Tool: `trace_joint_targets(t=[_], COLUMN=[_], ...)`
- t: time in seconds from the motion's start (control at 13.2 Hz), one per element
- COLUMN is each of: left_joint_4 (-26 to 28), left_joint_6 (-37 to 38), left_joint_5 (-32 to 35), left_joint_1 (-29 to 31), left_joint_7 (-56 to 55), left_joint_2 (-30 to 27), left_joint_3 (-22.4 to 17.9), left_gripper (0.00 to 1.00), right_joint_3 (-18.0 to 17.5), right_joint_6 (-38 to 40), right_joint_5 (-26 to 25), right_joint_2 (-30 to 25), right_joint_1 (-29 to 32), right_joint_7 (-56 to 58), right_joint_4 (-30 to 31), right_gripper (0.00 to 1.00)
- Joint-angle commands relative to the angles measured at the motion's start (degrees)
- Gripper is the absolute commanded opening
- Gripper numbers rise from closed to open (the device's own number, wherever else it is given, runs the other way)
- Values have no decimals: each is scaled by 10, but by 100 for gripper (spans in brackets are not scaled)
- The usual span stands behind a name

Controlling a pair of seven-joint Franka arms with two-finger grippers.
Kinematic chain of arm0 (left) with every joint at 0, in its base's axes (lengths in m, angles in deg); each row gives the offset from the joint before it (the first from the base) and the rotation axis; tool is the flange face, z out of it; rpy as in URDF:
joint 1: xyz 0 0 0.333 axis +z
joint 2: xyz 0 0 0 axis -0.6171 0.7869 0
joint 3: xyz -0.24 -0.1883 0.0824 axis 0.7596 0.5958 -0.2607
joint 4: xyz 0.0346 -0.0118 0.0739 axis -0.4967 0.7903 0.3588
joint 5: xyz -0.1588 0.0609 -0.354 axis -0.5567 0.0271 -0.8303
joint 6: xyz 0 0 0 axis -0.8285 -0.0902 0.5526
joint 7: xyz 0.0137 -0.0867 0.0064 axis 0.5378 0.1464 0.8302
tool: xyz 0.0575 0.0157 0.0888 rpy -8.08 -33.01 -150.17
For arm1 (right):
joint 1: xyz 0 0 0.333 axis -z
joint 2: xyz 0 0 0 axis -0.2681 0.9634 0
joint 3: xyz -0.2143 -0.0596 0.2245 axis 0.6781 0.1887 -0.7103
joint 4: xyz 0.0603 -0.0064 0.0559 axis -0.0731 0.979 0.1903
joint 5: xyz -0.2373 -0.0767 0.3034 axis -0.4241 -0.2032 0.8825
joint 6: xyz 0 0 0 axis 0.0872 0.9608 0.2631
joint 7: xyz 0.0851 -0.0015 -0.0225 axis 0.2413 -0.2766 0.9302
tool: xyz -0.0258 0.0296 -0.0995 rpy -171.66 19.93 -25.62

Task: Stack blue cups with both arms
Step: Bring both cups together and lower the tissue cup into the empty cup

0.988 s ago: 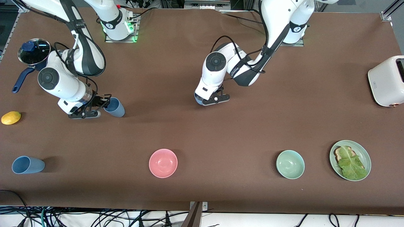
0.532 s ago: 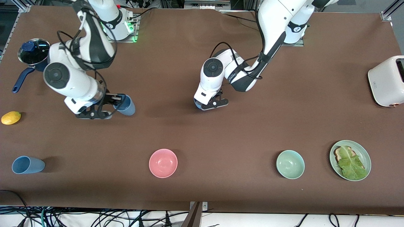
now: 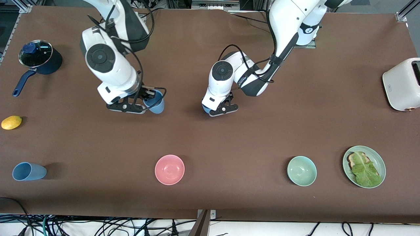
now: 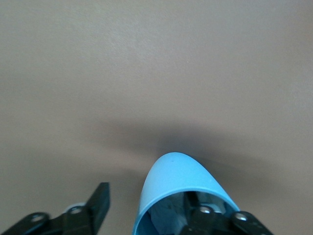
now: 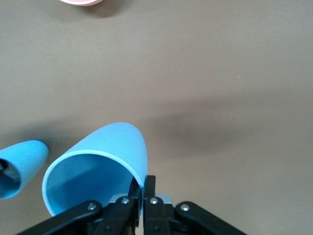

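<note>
Spare blue cup (image 3: 29, 171): lying on its side in the lower corner of the frame at the right arm's end of the bench (image 3: 229, 137), well apart from both arms and not being touched.

Right gripper (image 3: 147, 97): in the upper middle of the frame, its fingers clenching the rim of the carried blue cup (image 3: 157, 104). The right wrist view is showing them pinching the wall, one finger inside and one outside.

What is changing on this side: the right arm has been swinging this cup in from near the saucepan (image 3: 39, 57) toward the centre of the frame, closing on the other arm.

Left gripper (image 3: 222, 109): at the centre of the frame, low over the bench. Its fingers have just been spreading and are now releasing the released blue cup (image 3: 205, 110). The left wrist view is showing one finger inside the cup mouth and the other standing clear of its wall.

Meaning for the task: the released cup is probably resting on the bench as the base of the stack. The carried cup is likely heading there, though the left gripper is sitting in the way.
</note>
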Motion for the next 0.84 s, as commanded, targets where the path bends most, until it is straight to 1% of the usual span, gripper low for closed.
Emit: trace_joint_targets(t=[0.0,0.15,0.23,0.3,0.46,0.53,0.68,0.76], left_joint_4=[-4,-4,-4,-4,-6,-6,-6,-4], left_joint_6=[45,100,128,148,177,188,204,208], left_joint_5=[21,16,13,10,-3,-4,-32,-33], left_joint_1=[-1,2,2,8,28,32,51,60], left_joint_7=[-21,-22,-22,-23,-26,-23,-15,-7], left_joint_2=[-22,-43,-51,-60,-74,-83,-108,-125], left_joint_3=[2,5,9,20,42,43,42,42], left_gripper=[79,81,82,83,84,84,85,85], right_joint_3=[5,5,5,5,5,5,5,5], right_joint_6=[17,18,18,18,17,17,17,17], right_joint_5=[4,4,4,4,4,3,4,3], right_joint_2=[24,39,40,40,57,71,92,101], right_joint_1=[-39,-60,-63,-65,-83,-94,-108,-115], right_joint_7=[-63,-92,-99,-105,-139,-157,-179,-189], right_joint_4=[-43,-64,-65,-65,-78,-93,-119,-127], right_gripper=[0,0,0,0,0,0,0,0])
